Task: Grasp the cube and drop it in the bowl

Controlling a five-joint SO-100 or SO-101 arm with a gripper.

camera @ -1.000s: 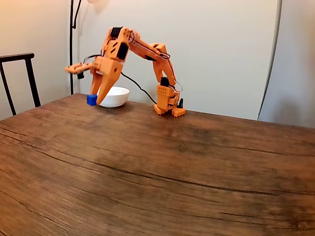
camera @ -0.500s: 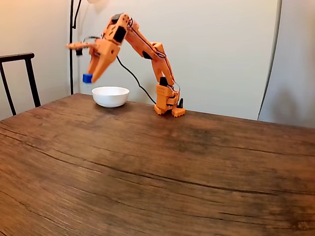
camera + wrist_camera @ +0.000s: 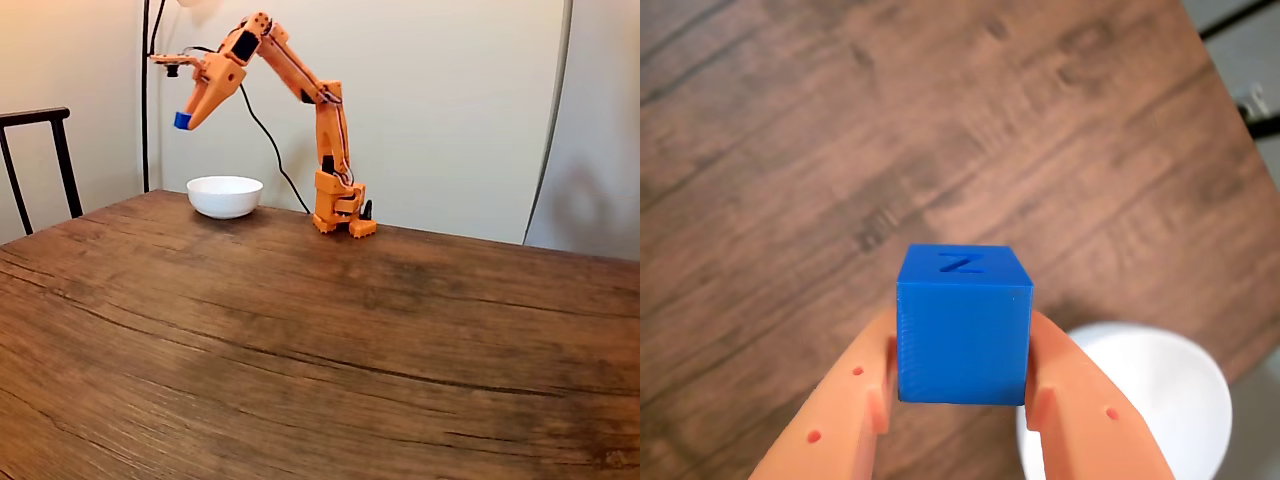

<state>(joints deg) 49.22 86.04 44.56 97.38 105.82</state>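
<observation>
The small bright-blue plastic cube [image 3: 182, 121] sits clamped between the tips of our orange two-finger gripper [image 3: 184, 122], an embossed letter on its top face in the wrist view [image 3: 962, 325]. It has risen from lower above the table a second ago to well above the wood — the lift is done, we judge. The glossy round white bowl [image 3: 225, 196] lies below and right of the gripper in the fixed view. The table's edge runs just beyond the bowl [image 3: 1160, 400] in the wrist view — open air between gripper and rim.
</observation>
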